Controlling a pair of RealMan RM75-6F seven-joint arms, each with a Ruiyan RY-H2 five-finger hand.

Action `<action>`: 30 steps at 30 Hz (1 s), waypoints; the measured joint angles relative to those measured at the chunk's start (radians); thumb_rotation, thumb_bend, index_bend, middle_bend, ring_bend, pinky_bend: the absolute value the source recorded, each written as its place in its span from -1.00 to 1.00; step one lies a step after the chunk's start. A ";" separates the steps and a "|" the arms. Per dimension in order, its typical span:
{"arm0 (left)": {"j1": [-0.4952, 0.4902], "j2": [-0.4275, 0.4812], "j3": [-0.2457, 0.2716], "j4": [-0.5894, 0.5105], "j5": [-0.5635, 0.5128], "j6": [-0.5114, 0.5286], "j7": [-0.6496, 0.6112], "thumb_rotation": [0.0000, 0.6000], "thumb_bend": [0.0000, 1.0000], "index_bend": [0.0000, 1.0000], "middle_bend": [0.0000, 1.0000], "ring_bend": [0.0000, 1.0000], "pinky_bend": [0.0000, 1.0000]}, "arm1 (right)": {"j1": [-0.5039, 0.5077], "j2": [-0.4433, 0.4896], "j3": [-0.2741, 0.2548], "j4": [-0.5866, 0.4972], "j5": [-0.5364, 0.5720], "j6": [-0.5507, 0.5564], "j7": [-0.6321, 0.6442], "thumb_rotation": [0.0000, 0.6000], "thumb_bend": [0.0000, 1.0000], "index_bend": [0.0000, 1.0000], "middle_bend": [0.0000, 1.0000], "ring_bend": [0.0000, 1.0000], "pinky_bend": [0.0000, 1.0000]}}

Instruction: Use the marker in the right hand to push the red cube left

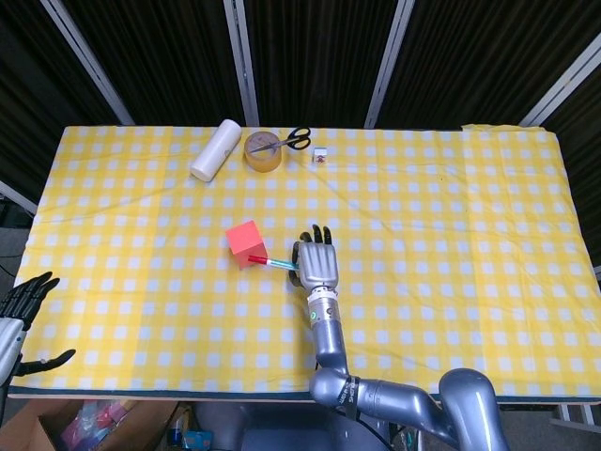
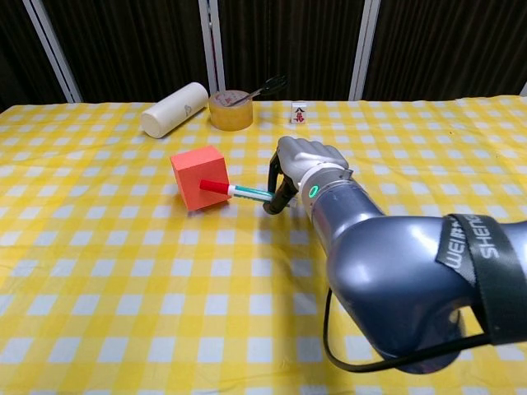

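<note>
The red cube point(image 1: 245, 243) point(image 2: 198, 176) sits on the yellow checked tablecloth, left of the table's middle, turned at an angle. My right hand point(image 1: 316, 263) point(image 2: 303, 164) grips a marker point(image 1: 274, 264) point(image 2: 240, 192) with a red cap and teal barrel. The marker lies level and points left, and its red tip touches the cube's right face. My left hand point(image 1: 26, 319) hangs open over the table's near-left corner, holding nothing; only the head view shows it.
Along the far edge lie a white roll point(image 1: 215, 149) point(image 2: 174, 109), a tape roll point(image 1: 264, 150) point(image 2: 230, 110) with scissors point(image 1: 295, 140) point(image 2: 268, 85) on it, and a small white tile point(image 1: 321, 156) point(image 2: 299, 113). My right forearm point(image 2: 387, 263) fills the near right of the chest view.
</note>
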 measured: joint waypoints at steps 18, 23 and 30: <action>0.011 0.000 0.000 0.013 -0.007 0.006 0.003 1.00 -1.00 -1.00 -1.00 -1.00 -1.00 | -0.058 0.034 -0.079 -0.066 -0.052 0.043 -0.006 1.00 -0.04 0.28 -0.48 -0.88 -0.97; 0.012 -0.003 -0.001 0.014 -0.006 0.007 0.013 1.00 -1.00 -1.00 -1.00 -1.00 -1.00 | -0.107 0.117 -0.108 -0.156 -0.082 0.078 -0.014 1.00 -0.04 0.28 -0.48 -0.88 -0.97; 0.014 -0.010 0.001 0.012 0.000 0.009 0.041 1.00 -1.00 -1.00 -1.00 -1.00 -1.00 | -0.177 0.301 -0.169 -0.263 -0.132 0.065 -0.011 1.00 -0.04 0.28 -0.48 -0.88 -0.97</action>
